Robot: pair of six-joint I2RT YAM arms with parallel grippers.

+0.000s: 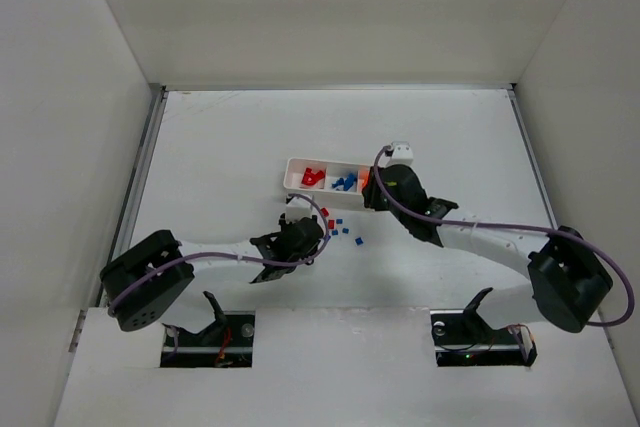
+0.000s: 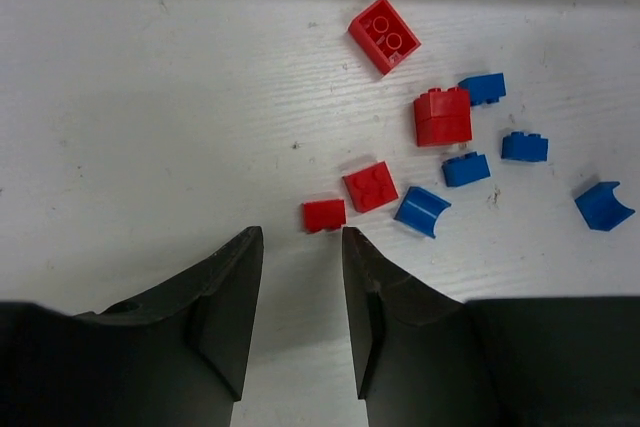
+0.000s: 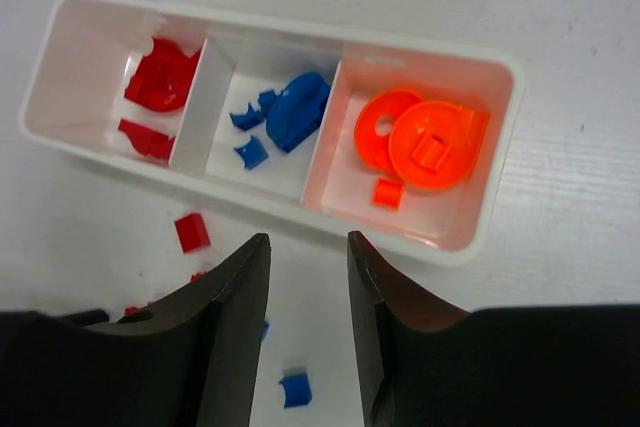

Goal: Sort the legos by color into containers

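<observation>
The white tray point(image 3: 503, 152) has three compartments: red legos point(image 3: 160, 77) on the left, blue legos point(image 3: 295, 112) in the middle, and orange round pieces point(image 3: 420, 142) on the right. My right gripper point(image 3: 308, 239) is open and empty, just in front of the tray's near wall. My left gripper point(image 2: 300, 237) is open and empty over the table. A small red brick point(image 2: 324, 215) lies just ahead of its fingertips. Loose red bricks point(image 2: 443, 117) and blue pieces point(image 2: 466, 168) lie beyond it. In the top view the tray point(image 1: 296, 169) sits mid-table, with the left gripper point(image 1: 315, 237) and right gripper point(image 1: 370, 192) near it.
Loose legos point(image 1: 340, 227) are scattered on the white table just in front of the tray, between the two grippers. A red brick point(image 3: 191, 232) and a blue piece point(image 3: 295, 388) lie near the right gripper. White walls enclose the table on three sides.
</observation>
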